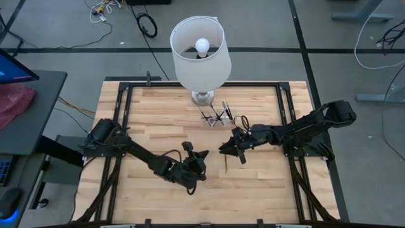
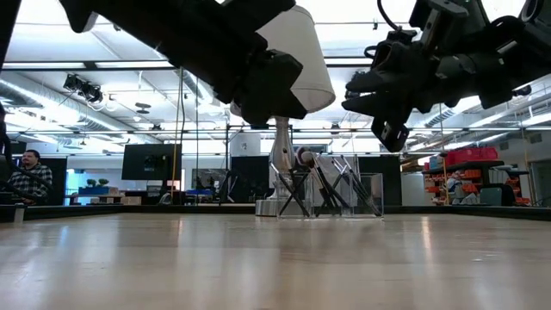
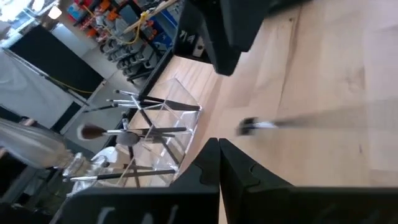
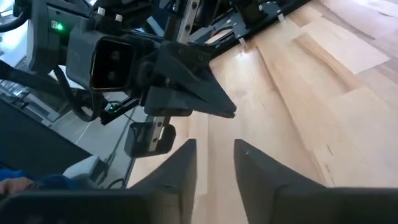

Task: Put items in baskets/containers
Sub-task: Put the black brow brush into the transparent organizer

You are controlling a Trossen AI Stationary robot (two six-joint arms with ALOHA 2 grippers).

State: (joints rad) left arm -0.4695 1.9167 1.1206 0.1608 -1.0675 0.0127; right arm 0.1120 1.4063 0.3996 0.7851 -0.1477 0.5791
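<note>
Pressed together and holding nothing, the dark fingers of the left gripper hover over the pale wooden tabletop, near one loose slim makeup brush. The right gripper, close by, has its fingers apart and empty. Other thin brushes lean in the small clear plastic box by the white-shaded lamp. The loose brush looks light, stiff and likely to roll. A pinch at mid-handle, clear of the soft bristles, seems best.
</note>
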